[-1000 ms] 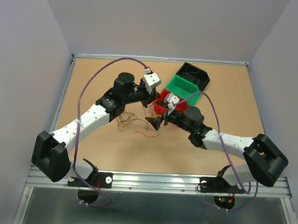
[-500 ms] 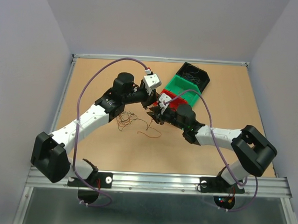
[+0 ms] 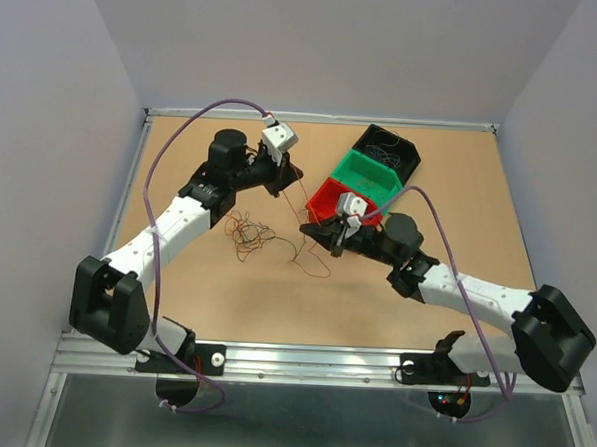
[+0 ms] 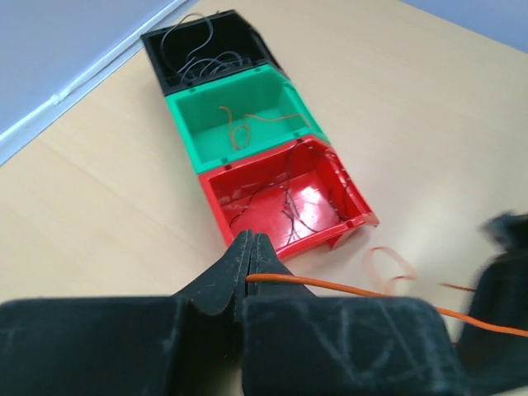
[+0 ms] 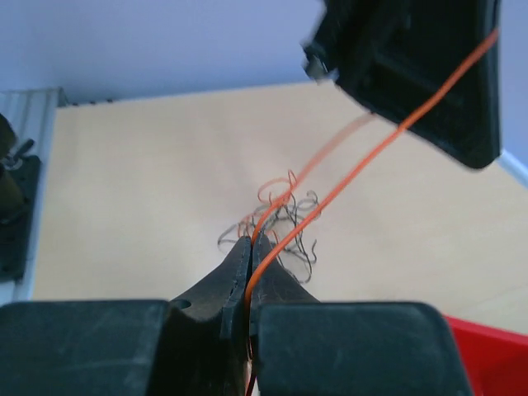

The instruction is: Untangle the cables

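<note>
A loose tangle of thin orange-brown and dark cables (image 3: 250, 233) lies on the wooden table between the arms; the right wrist view shows this tangle (image 5: 285, 216) beyond the fingertips. One orange cable (image 4: 346, 287) is stretched between the two grippers. My left gripper (image 4: 250, 256) is shut on one end of it, raised above the table left of the red bin (image 3: 332, 200). My right gripper (image 5: 251, 252) is shut on the same orange cable (image 5: 363, 161), which runs up and right to the left gripper's black body (image 5: 412, 74). In the top view the left gripper (image 3: 289, 175) stands a short way up-left of the right gripper (image 3: 311, 231).
Three small bins stand in a diagonal row at the back right: red, green (image 3: 366, 175) and black (image 3: 387, 151), each holding thin wire pieces. A thick purple arm cable (image 3: 199, 118) loops over the left arm. A raised rim (image 3: 130, 190) borders the table.
My right gripper has closed on the orange cable after moving in beside the left gripper. The left gripper has pulled back and to the left, drawing the cable taut.
</note>
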You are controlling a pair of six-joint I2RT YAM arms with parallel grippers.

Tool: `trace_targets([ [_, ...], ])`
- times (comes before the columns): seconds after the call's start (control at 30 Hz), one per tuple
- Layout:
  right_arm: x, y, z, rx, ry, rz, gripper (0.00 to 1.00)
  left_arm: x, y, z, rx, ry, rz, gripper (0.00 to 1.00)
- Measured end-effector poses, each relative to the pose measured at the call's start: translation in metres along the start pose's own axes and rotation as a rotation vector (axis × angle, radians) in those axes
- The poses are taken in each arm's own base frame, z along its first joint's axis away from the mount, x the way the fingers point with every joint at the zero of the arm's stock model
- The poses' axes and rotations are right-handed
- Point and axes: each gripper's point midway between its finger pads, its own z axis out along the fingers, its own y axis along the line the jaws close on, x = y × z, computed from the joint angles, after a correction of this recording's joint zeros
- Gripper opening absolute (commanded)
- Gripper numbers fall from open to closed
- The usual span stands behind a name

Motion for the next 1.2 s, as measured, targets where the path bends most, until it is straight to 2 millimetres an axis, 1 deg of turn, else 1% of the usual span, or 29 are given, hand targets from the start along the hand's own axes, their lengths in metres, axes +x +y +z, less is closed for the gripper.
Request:
trace_targets([
  [0.07,-0.024,0.007,-0.008,-0.021,-0.058,-0.018,0.00,0.009,0.012,0.003,0.006,0.020,-0.044,0.01],
  [0.1,-0.032,0.007,-0.011,-0.017,-0.079,-0.026,0.00,0.016,0.012,0.007,0.036,0.037,-0.078,0.08],
  [0.13,-0.041,0.005,-0.015,-0.011,-0.099,-0.028,0.01,0.024,0.009,0.011,0.064,0.057,-0.101,0.13],
  [0.17,-0.045,0.004,-0.017,-0.003,-0.106,-0.025,0.01,0.032,0.003,0.017,0.108,0.080,-0.128,0.17],
  [0.2,-0.047,0.003,-0.019,0.007,-0.109,-0.016,0.00,0.038,0.000,0.021,0.138,0.098,-0.146,0.21],
  [0.27,-0.048,0.000,-0.021,0.031,-0.100,0.011,0.01,0.046,-0.003,0.028,0.179,0.124,-0.174,0.24],
  [0.37,-0.045,-0.012,-0.025,0.121,-0.083,0.067,0.01,0.052,-0.001,0.035,0.199,0.138,-0.187,0.32],
  [0.4,-0.046,-0.021,-0.027,0.177,-0.080,0.089,0.00,0.055,0.002,0.035,0.193,0.142,-0.189,0.40],
  [0.43,-0.048,-0.025,-0.028,0.203,-0.078,0.097,0.01,0.056,0.005,0.035,0.186,0.143,-0.192,0.44],
  [0.47,-0.053,-0.036,-0.028,0.261,-0.065,0.118,0.00,0.055,0.009,0.034,0.177,0.139,-0.188,0.50],
  [0.5,-0.062,-0.046,-0.027,0.309,-0.064,0.127,0.01,0.055,0.015,0.033,0.161,0.134,-0.188,0.60],
  [0.53,-0.070,-0.054,-0.026,0.344,-0.068,0.132,0.01,0.053,0.021,0.031,0.150,0.125,-0.188,0.65],
  [0.6,-0.095,-0.079,-0.021,0.434,-0.079,0.144,0.00,0.046,0.028,0.030,0.147,0.088,-0.172,0.74],
  [0.63,-0.105,-0.087,-0.017,0.457,-0.085,0.143,0.01,0.044,0.031,0.029,0.145,0.077,-0.168,0.76],
  [0.67,-0.109,-0.094,-0.015,0.474,-0.079,0.149,0.01,0.042,0.031,0.028,0.146,0.065,-0.160,0.77],
  [0.7,-0.113,-0.105,-0.011,0.499,-0.074,0.155,0.00,0.040,0.032,0.024,0.149,0.050,-0.151,0.79],
  [0.73,-0.113,-0.113,-0.010,0.515,-0.066,0.164,0.01,0.038,0.032,0.021,0.149,0.040,-0.142,0.80],
  [0.8,-0.107,-0.135,-0.012,0.550,-0.045,0.189,0.00,0.034,0.031,0.015,0.154,0.017,-0.120,0.84],
  [0.87,-0.093,-0.158,-0.016,0.570,-0.013,0.216,0.01,0.029,0.026,0.008,0.164,-0.012,-0.090,0.85],
  [0.97,-0.074,-0.182,-0.016,0.583,0.037,0.245,0.01,0.024,0.015,-0.007,0.160,-0.052,-0.050,0.86],
  [1.03,-0.063,-0.184,-0.010,0.561,0.068,0.260,0.01,0.018,0.013,-0.014,0.139,-0.078,-0.027,0.87],
  [1.1,-0.049,-0.176,-0.005,0.521,0.110,0.282,0.01,0.008,0.014,-0.021,0.111,-0.115,0.002,0.87],
  [1.2,-0.039,-0.174,-0.004,0.521,0.142,0.296,0.01,-0.004,0.012,-0.030,0.075,-0.168,0.045,0.87],
])
